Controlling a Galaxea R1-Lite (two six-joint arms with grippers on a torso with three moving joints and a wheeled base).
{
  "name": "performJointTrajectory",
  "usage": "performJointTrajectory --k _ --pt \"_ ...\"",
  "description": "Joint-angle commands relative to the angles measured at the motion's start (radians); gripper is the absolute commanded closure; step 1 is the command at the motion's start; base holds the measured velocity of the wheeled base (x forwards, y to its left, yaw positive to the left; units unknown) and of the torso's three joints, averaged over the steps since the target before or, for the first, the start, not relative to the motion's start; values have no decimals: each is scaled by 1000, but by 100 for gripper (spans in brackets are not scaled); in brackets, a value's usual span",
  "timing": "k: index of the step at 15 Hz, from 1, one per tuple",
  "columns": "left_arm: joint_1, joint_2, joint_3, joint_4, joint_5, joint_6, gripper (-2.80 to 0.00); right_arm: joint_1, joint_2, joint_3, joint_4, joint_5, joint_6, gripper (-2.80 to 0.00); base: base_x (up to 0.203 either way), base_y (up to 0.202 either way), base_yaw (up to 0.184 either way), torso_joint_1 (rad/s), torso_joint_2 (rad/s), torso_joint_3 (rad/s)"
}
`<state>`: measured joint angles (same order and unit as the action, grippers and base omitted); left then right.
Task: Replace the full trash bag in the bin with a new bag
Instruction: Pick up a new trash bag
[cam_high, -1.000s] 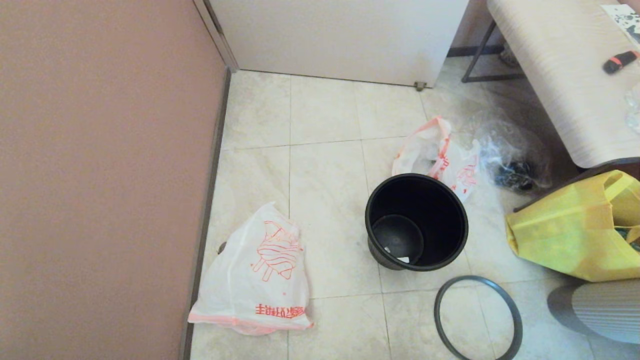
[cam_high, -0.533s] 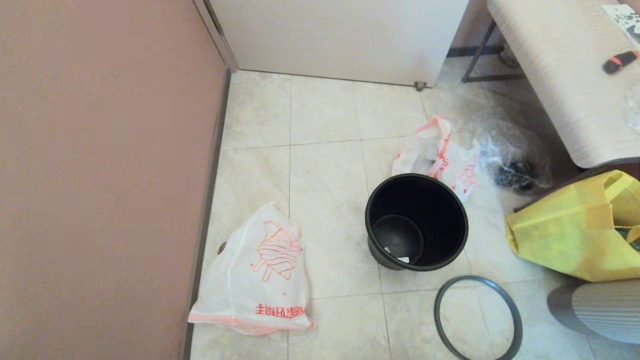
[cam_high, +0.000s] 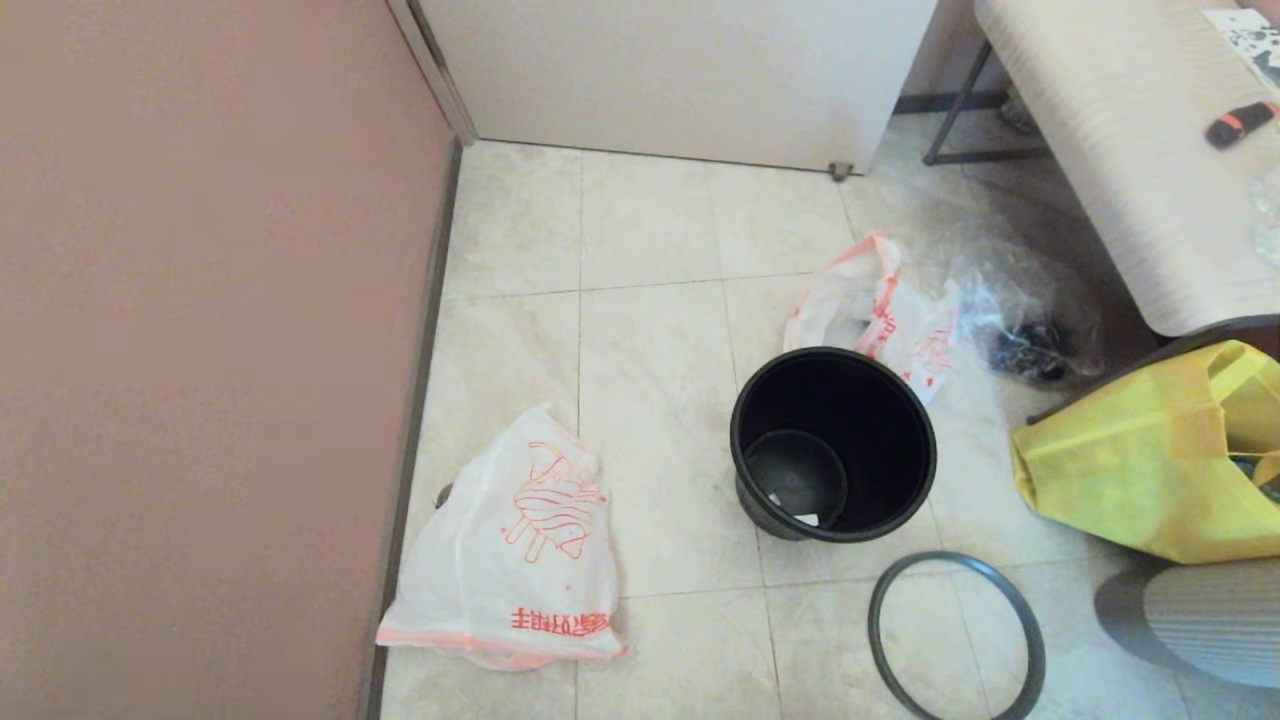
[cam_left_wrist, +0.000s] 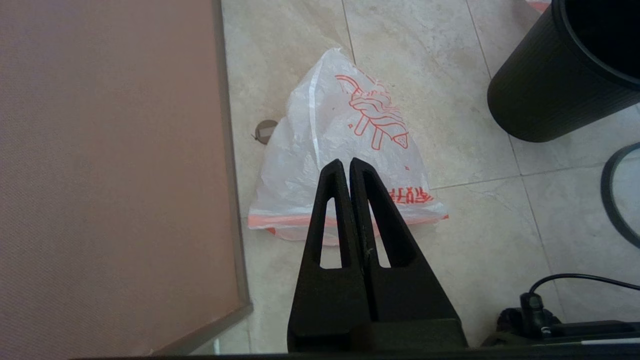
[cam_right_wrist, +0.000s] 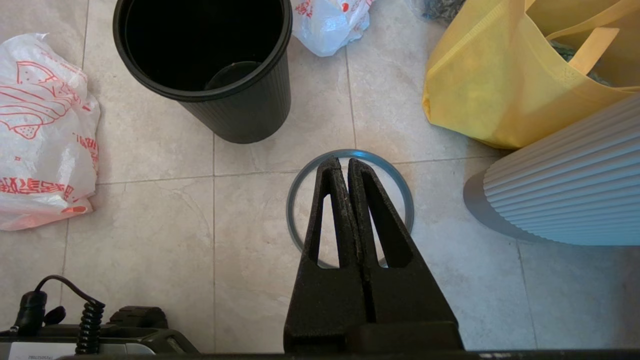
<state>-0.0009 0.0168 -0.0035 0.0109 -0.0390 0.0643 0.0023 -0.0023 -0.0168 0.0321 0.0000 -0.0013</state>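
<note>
Two grippers: both clenched, empty.
New bag (cam_high: 515, 545): limp, near left; my left gripper (cam_left_wrist: 345, 167) should pinch one layer.
Bin (cam_high: 833, 443): centre, unlined.
Hoop (cam_high: 955, 637): under right gripper (cam_right_wrist: 343, 166).
Full trash bag (cam_high: 880, 315): behind bin.

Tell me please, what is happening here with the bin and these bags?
Nothing is held now. The bin stands unlined, its hoop off on the floor. The full trash bag lies behind it, the new bag flat by the wall. The left gripper hangs above that bag, the right gripper above the hoop, both with jaws shut.
</note>
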Motion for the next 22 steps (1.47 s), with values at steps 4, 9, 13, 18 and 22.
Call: performJointTrajectory --k 4,9,13,18,22 --pt "0 105 -166 -14 -20 31 0 0 2 0 0 0 0 0 0 0 0 0 0 0" --pt "12 530 -466 -19 -33 125 0 0 2 0 0 0 0 0 0 0 0 0 0 0" --pt "-6 868 -762 -17 48 172 0 0 2 0 0 0 0 0 0 0 0 0 0 0" --pt "-438 1171 -894 -19 486 208 0 1 2 0 0 0 0 0 0 0 0 0 0 0" --pt "-477 1479 -931 -108 607 206 0 0 2 0 0 0 0 0 0 0 0 0 0 0"
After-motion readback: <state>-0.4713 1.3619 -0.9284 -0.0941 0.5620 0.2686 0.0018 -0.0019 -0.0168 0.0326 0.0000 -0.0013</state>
